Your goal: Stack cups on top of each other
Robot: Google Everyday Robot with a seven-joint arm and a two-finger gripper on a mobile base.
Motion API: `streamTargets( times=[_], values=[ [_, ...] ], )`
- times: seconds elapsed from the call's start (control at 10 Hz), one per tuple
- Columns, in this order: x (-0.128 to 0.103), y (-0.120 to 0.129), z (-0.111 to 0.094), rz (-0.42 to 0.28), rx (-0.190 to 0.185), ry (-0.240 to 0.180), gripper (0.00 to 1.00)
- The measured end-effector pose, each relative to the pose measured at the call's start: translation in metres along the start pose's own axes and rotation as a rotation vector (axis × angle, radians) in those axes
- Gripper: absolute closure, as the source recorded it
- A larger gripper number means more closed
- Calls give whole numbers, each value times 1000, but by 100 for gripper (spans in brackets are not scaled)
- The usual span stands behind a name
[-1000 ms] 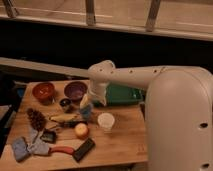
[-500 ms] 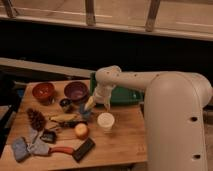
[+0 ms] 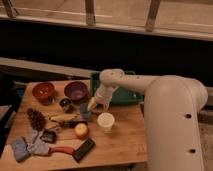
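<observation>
The step in hand looks like the pick-up. The gripper (image 3: 93,105) hangs low over the wooden tabletop (image 3: 125,142), right at the small light blue tapered plastic cup (image 3: 85,112), still fairly wide open and not yet holding the cup, but I cannot tell whether it is closing. The slightly larger white tapered plastic cup (image 3: 105,121) stands upright just beside it, so the next move calls for a firm hold, a lift, and a centred lowering into the white cup's mouth.

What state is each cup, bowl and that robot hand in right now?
light blue cup: upright, not stacked.
white cup: upright, mouth up, standing apart from the blue one.
gripper: low, right beside the light blue cup.
orange bowl: upright.
purple bowl: upright.
small dark cup: upright, on its own.
</observation>
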Motion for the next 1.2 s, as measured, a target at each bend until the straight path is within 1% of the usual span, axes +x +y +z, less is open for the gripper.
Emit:
streamTargets(
  times=[0.1, 0.3, 0.4, 0.6, 0.7, 0.9, 1.0, 1.2],
  values=[
    [1, 2, 2, -10, -6, 10, 63],
    [1, 10, 6, -33, -11, 24, 82],
    [2, 13, 7, -41, -12, 29, 89],
    [4, 14, 2, -50, -16, 23, 91],
    [4, 18, -5, -59, -19, 10, 91],
    [3, 27, -26, -83, -12, -17, 91],
    [4, 33, -44, -102, 7, -30, 91],
    [7, 46, -86, -119, 59, -59, 91]
  ],
)
